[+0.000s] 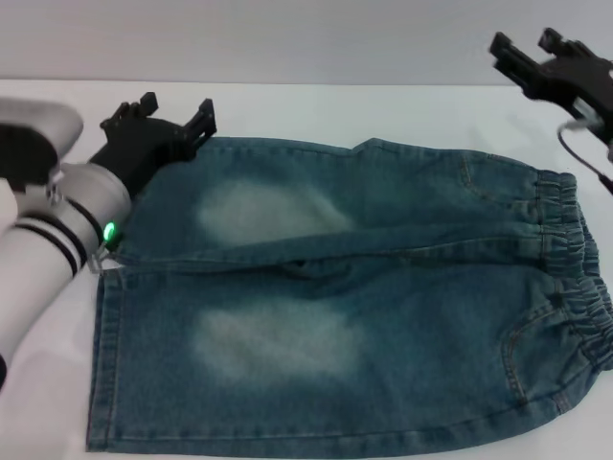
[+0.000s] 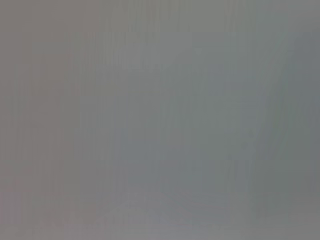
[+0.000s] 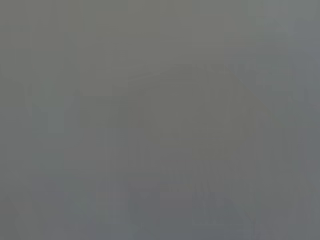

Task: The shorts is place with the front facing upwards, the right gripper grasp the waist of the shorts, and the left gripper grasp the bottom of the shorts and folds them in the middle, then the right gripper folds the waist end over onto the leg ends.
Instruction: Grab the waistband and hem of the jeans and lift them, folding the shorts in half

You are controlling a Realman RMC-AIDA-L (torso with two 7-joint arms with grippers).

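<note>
Hovering open-jawed, my left gripper [image 1: 175,123] sat at the shorts' [image 1: 335,307] ten-o'clock hem corner; their long axis ran nine-to-three, my right gripper [image 1: 536,53], open, above the waistband at two.

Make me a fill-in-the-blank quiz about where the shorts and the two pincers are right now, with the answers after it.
1. The shorts lie flat with the elastic waist on the robot's ____ side.
2. The left pincer is at the far corner of the leg ____.
3. The right pincer is past the waist, holding ____.
4. Pale faded patches show on ____ thighs.

Answers: right; hems; nothing; both
</note>
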